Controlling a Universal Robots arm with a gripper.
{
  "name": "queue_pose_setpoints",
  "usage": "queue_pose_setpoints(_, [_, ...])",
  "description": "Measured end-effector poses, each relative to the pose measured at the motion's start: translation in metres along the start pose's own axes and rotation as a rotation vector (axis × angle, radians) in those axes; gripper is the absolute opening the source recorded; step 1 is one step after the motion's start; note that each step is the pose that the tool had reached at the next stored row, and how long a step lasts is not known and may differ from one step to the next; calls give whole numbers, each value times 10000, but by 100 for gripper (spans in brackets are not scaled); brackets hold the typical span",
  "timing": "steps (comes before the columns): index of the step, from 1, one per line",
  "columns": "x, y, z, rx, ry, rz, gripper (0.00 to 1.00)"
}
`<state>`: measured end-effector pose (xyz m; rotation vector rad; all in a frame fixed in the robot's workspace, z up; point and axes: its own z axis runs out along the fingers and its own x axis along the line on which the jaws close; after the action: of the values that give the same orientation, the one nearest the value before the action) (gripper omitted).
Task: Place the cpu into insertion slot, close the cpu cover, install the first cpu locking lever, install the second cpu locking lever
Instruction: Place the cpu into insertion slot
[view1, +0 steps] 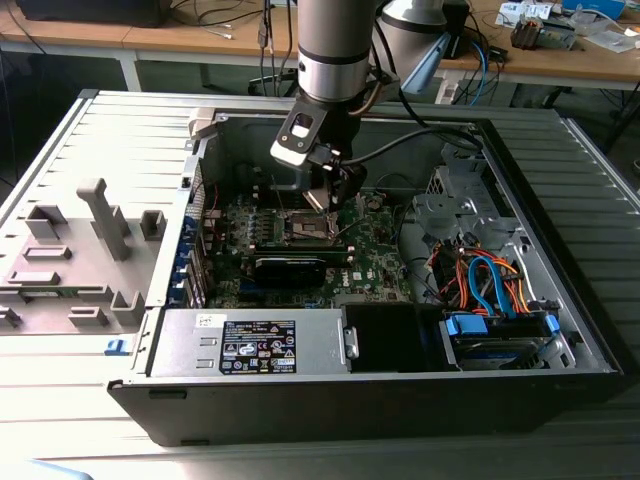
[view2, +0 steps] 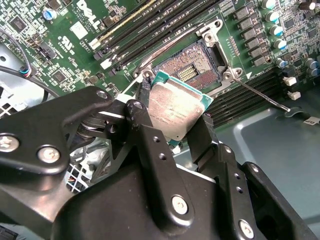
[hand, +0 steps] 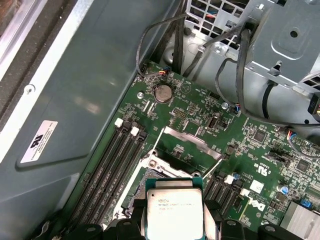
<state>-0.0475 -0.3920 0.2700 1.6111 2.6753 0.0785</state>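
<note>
Gripping the cpu (view2: 176, 106) edgewise, fingers (view2: 145, 130) hover above the insertion slot (view2: 192, 70). Risk: skew on release could misseat it.

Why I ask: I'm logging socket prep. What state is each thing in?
cpu, clamped by its edges, not yet seated
gripper, jaws shut on the cpu
insertion slot, uncovered and empty
cpu cover, flipped open
locking lever, unlatched, swung out
computer case, side panel off

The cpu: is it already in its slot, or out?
Out. The gripper holds the cpu clear of the insertion slot, whose contact field lies bare.
</note>
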Motion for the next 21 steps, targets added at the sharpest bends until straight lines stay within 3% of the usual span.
queue_pose_setpoints(21, [0,0,8,37,-98,373,55])
